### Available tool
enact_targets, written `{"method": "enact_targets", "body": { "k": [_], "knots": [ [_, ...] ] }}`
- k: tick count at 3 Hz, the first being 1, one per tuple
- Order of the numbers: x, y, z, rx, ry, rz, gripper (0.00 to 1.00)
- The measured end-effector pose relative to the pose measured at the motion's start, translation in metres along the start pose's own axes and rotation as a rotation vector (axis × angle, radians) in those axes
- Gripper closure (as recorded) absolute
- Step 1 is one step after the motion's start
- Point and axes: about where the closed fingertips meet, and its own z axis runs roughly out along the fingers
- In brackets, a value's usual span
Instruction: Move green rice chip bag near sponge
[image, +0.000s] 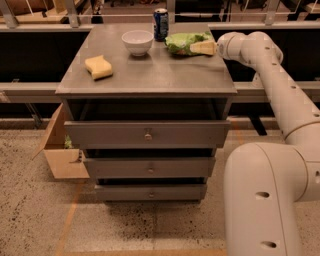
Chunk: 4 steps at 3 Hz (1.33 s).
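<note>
My hand (203, 47) rests at the far right of the grey metal bench (160, 77), over the right end of the crinkled light-green rice chip bag (181, 43). I cannot tell whether it is clamped on it. The pale yellow block sponge (98, 67) lies well apart, nearer and to the left. Between them stands a round white bowl (137, 42), and a blue can (160, 23) stands just beyond, beside the bag.

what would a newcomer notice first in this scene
The big white robot arm fills the right side, with its gripper at the green rice chip bag, far right on top of the grey drawer cabinet. The yellow sponge sits alone on the left, with a white bowl and blue can at the back.
</note>
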Motion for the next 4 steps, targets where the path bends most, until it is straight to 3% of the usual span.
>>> {"method": "enact_targets", "body": {
  "k": [2,3,4],
  "knots": [
    [0.009,0.022,0.015,-0.095,0.024,-0.023,0.00],
    [0.012,0.027,0.018,-0.119,0.026,-0.029,0.16],
    [0.019,0.030,0.019,-0.140,0.034,-0.018,0.39]
  ]
}}
